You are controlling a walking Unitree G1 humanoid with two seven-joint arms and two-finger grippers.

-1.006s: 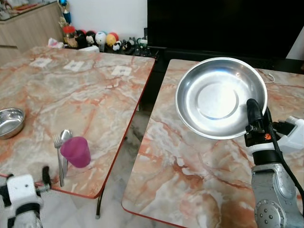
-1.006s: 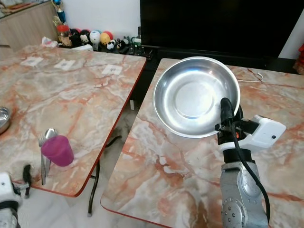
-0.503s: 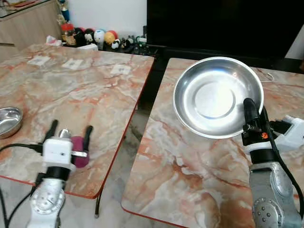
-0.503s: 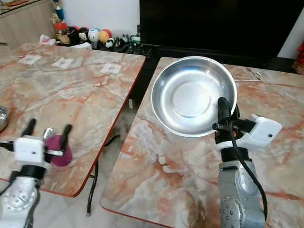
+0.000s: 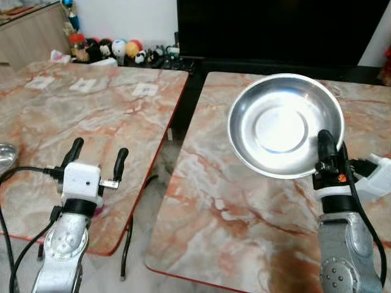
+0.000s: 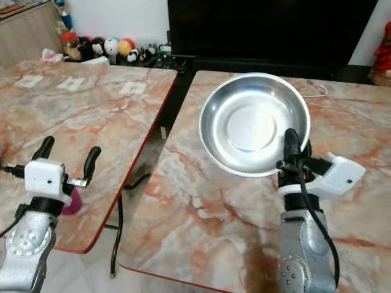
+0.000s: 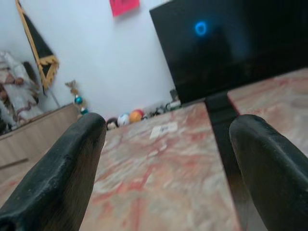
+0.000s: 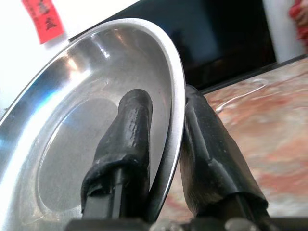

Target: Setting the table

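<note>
Plate (image 5: 282,125): steel, round, being held up on edge above the right table (image 5: 244,207), hollow side facing the head camera, lower rim caught in the right tool (image 5: 327,146). It is not touching the table. Compared with a second ago its position in the right arm's grip is reading essentially the same; small frame shifts are going with the camera.

Main change: the left arm is rising. A second ago it was low at the near edge of the left table (image 5: 91,116); now the left tool (image 5: 98,162) is standing up over that table's near corner, fingers pointing up and away. It is now covering the pink cup (image 6: 71,201), of which only a sliver is showing beside the wrist. A steel bowl (image 5: 5,154) is sitting at the far left edge of that table.

Judgement: the setting is looking only partly done. The plate is not yet placed, and the left arm appears to be coming into play.

Right tool: pressed together on the plate's rim, one finger (image 8: 126,144) lying inside the dish, the other behind it, per the right wrist view.

Left tool: spread wide, fingers (image 7: 57,178) well apart, holding nothing, touching nothing; only tabletop and the dark screen (image 7: 231,43) between them.
</note>
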